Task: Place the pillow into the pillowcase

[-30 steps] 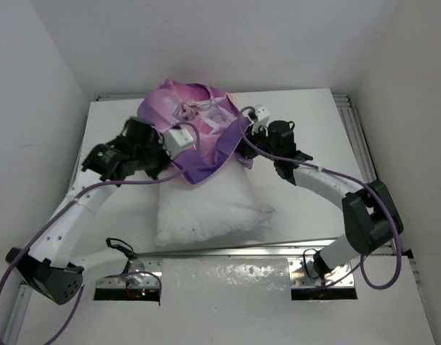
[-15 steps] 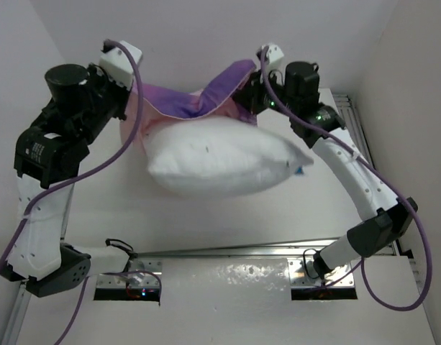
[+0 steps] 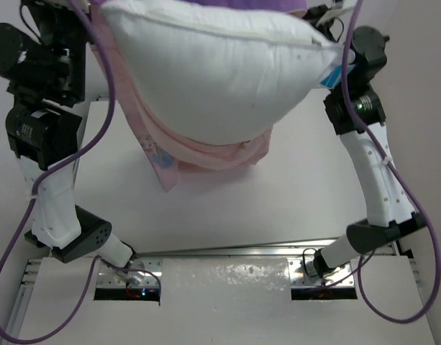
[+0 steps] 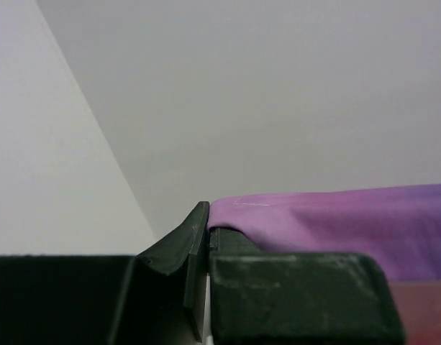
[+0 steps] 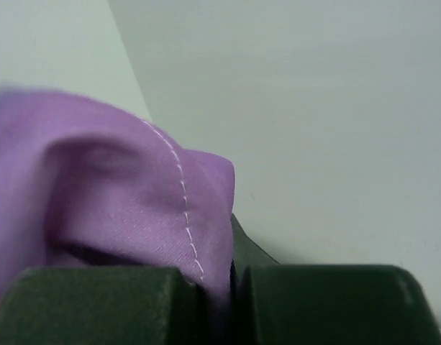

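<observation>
Raised since a second ago: one pillow [image 3: 213,72], formerly lying on the table [image 3: 292,201], now hangs high between both arms, well clear of the surface. One pillowcase [image 3: 206,154], its pink lining drooping beneath the pillow. Two grippers: left gripper [image 4: 208,237], clamped tight on the pillowcase's purple hem; right gripper [image 5: 231,277], likewise pinched on a stitched purple edge.

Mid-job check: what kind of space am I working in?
Probably a lab robot test cell: plain white walls box in a white table edged by aluminium rails, with the white left arm and right arm bolted at its near edge.
</observation>
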